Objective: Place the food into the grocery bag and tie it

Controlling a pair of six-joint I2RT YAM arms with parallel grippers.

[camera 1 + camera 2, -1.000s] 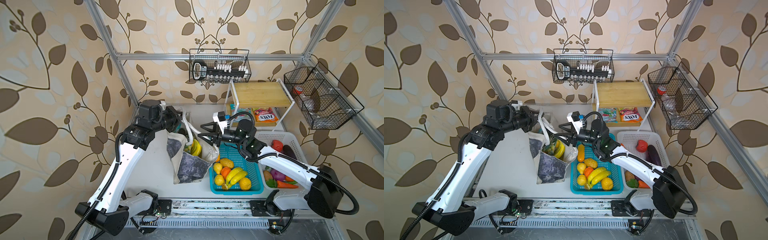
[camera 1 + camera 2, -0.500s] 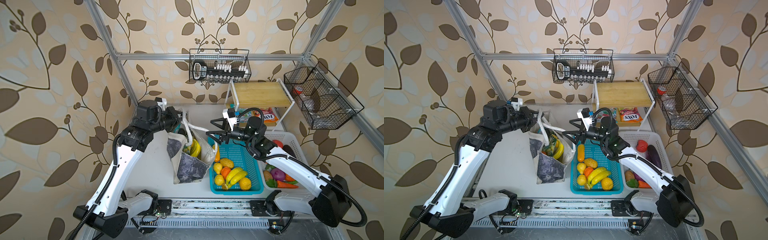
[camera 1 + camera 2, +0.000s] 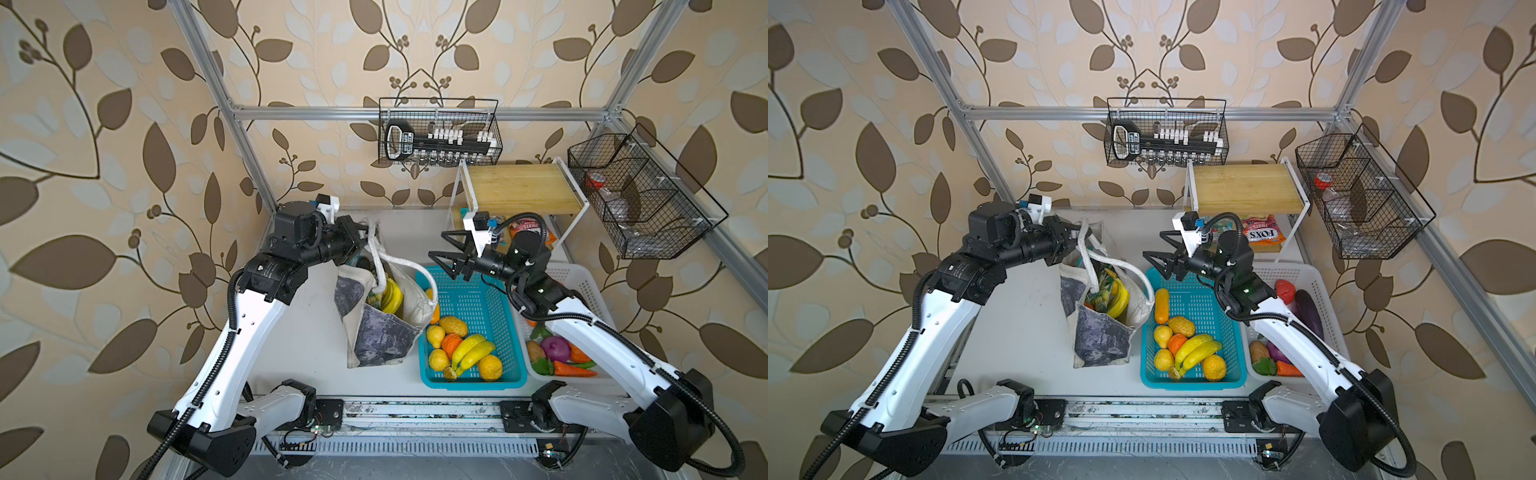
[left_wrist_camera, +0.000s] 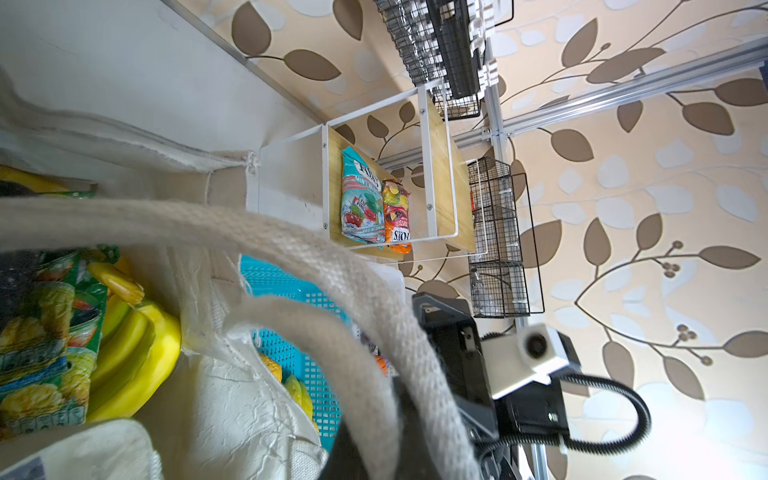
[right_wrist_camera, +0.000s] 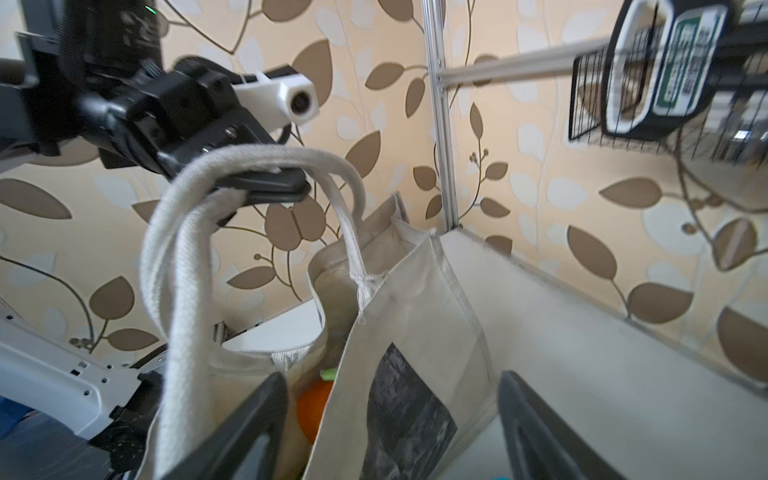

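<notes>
The bag (image 3: 382, 332) stands mid-table, hung upright by its handles (image 3: 376, 266) from the left claw (image 3: 361, 235), which is still clamped shut on them. The right claw (image 3: 437, 244) has backed away from the bag's mouth to the right. It is now above the basket (image 3: 473, 380), wide open and empty. Bananas (image 3: 392, 295) lie inside the bag, so a drop looks finished. More fruit (image 3: 465, 353) waits in the basket.

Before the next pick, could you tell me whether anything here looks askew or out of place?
Only the bag, which hangs lopsided from a strap pinched in the left gripper, its mouth sagging toward the blue basket. Nothing is spilled that I can see.
</notes>
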